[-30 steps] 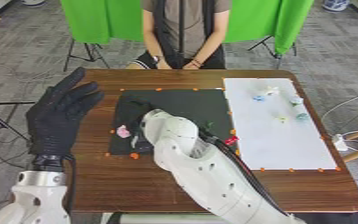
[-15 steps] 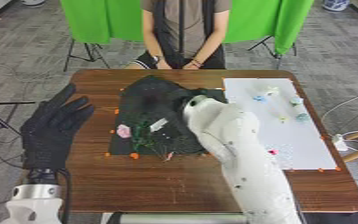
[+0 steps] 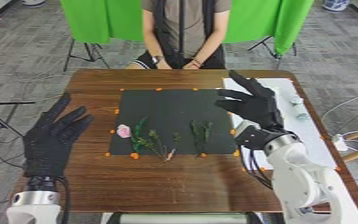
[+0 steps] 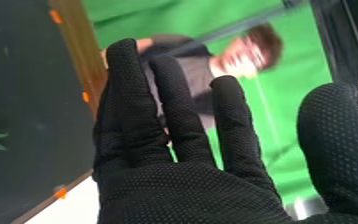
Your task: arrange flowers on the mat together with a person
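Observation:
A dark mat (image 3: 167, 107) lies on the table, bearing a pink flower (image 3: 123, 131) near its left edge, green stems (image 3: 142, 136) beside it and another green sprig (image 3: 201, 134) farther right. On the white mat (image 3: 291, 145), pale flowers (image 3: 296, 100) lie along the right side. My right hand (image 3: 257, 109) is over the white mat's left part, open and holding nothing. My left hand (image 3: 51, 142) is open off the dark mat's left side. In the right wrist view, my right hand (image 4: 180, 190) has straight fingers, with the dark mat (image 4: 33, 100) beyond it.
Orange markers (image 3: 135, 156) line the mats' edges on the brown table (image 3: 158, 185). A person sits at the far side with hands resting in the lap, off the table.
My right arm has swung from over the dark mat to the right, over the white mat, uncovering the stems. My left hand has lowered slightly toward the near edge.

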Controlling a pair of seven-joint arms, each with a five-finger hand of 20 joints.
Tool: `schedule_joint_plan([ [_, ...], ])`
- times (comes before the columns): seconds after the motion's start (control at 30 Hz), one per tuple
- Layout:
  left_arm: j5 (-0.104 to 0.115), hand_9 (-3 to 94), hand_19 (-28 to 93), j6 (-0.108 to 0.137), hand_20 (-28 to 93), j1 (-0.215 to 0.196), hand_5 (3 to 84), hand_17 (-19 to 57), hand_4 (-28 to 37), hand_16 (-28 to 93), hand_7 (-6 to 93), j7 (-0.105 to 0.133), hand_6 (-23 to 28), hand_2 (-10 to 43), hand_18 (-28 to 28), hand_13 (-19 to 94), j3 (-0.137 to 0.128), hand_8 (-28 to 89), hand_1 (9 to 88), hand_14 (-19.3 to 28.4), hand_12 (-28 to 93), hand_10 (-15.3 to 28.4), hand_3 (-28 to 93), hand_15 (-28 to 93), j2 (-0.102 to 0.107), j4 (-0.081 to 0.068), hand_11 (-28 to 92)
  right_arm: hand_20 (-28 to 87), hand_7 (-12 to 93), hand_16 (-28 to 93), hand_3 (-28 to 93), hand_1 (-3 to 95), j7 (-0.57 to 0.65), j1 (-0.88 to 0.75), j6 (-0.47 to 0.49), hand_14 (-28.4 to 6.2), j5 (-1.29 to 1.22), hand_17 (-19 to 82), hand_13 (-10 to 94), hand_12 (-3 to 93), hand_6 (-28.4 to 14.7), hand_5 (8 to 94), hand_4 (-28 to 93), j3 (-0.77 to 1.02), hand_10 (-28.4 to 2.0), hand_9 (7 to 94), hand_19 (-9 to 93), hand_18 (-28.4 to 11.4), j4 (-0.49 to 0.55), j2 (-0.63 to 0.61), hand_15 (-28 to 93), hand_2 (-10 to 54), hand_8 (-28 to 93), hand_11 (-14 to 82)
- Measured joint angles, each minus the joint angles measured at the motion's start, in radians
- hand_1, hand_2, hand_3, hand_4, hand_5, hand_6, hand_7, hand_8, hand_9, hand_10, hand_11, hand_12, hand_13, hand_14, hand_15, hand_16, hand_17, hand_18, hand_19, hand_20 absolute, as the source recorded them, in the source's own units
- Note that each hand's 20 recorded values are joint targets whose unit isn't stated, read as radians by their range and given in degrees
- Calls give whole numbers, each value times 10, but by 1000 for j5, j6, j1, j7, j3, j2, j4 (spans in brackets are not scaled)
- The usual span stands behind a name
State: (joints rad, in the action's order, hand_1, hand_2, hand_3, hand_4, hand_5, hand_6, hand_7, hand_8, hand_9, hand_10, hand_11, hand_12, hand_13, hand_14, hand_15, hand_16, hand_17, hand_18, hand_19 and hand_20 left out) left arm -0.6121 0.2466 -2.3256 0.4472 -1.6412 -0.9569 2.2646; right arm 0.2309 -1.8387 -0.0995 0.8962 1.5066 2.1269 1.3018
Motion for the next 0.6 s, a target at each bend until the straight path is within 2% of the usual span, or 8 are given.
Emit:
schedule_joint_plan([
  [0.07,-79,373,658,-2,-106,-2,322,-59,-283,-101,91,-46,58,86,260,282,-11,-91,194,284,105,207,761,501,-18,1,215,124,97,60,793,136,-37,-43,-25,-225,-68,45,406,108,8,389,-283,13,-189,486,526,-195,24,1,393,110,-117,132],
  [0.1,-111,372,657,0,-103,-4,321,-59,-283,-101,90,-59,57,85,260,283,-12,-91,194,284,106,207,761,500,-23,2,214,135,97,77,792,131,-46,-63,-37,-228,-90,42,397,110,9,392,-283,20,-188,481,513,-194,37,3,366,112,-116,121],
  [0.13,-126,372,656,2,-99,-7,320,-59,-283,-100,90,-61,56,85,260,282,-12,-91,194,284,105,208,761,500,-26,3,214,138,99,82,790,128,-49,-81,-44,-228,-97,39,390,109,9,402,-283,26,-186,479,504,-194,48,5,348,114,-117,114],
  [0.2,-117,372,653,10,-92,-14,320,-59,-283,-99,91,-54,56,84,260,282,-7,-91,193,284,106,207,762,500,-28,5,214,139,102,86,789,120,-49,-113,-51,-230,-83,33,381,107,3,422,-283,38,-182,475,489,-194,62,8,320,118,-122,103],
  [0.3,-67,371,651,19,-85,-22,322,-59,-283,-99,92,-36,56,84,259,282,1,-91,193,284,106,207,763,500,-28,5,213,140,101,94,790,117,-48,-152,-56,-231,20,29,379,107,3,426,-283,44,-179,474,477,-193,67,11,307,120,-123,96],
  [0.37,-50,371,647,23,-80,-24,327,-59,-283,-98,90,-31,58,84,259,282,2,-91,193,284,107,207,762,500,-28,5,214,142,102,98,789,116,-48,-177,-59,-232,90,28,382,107,3,430,-283,45,-178,480,474,-193,67,13,306,123,-123,97],
  [0.6,-53,376,641,24,-68,-26,349,-59,-283,-98,90,-33,74,84,256,282,6,-87,192,284,109,210,764,503,-28,5,221,151,109,110,787,114,-53,-207,-59,-231,80,31,404,110,4,441,-283,45,-181,500,478,-193,64,17,330,133,-124,105],
])
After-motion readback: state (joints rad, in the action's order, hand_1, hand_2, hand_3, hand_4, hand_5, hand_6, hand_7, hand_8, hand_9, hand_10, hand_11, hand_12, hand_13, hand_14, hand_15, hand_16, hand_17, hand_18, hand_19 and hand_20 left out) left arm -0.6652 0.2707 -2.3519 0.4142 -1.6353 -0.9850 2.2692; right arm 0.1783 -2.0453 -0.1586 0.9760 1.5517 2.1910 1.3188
